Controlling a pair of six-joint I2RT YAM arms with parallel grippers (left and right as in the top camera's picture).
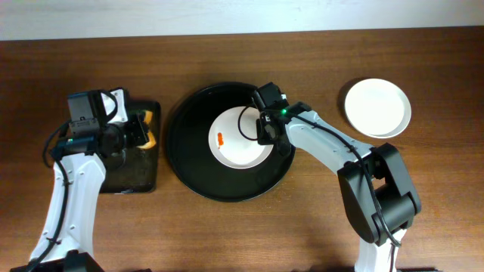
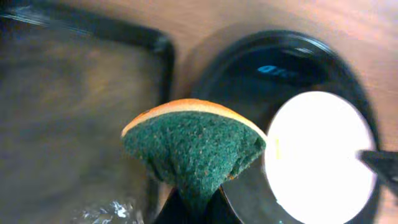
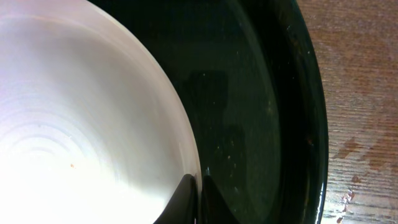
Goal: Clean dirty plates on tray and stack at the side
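Observation:
One white plate (image 1: 240,140) with an orange-red smear (image 1: 220,140) lies on the round black tray (image 1: 189,151). My right gripper (image 1: 266,130) is shut on that plate's right rim. The right wrist view shows its two dark fingertips (image 3: 186,200) pinching the plate (image 3: 74,112) edge over the tray (image 3: 267,93). My left gripper (image 1: 142,130) is shut on a green sponge with an orange back (image 1: 152,128), left of the round tray. In the left wrist view the sponge (image 2: 196,146) is folded between the jaws of the left gripper (image 2: 196,208), with the plate (image 2: 317,155) beyond it.
A plain white plate (image 1: 378,107) rests on the wooden table at the right. A small rectangular black tray (image 1: 128,170) lies under my left gripper, just left of the round tray. The right arm reaches in from the lower right.

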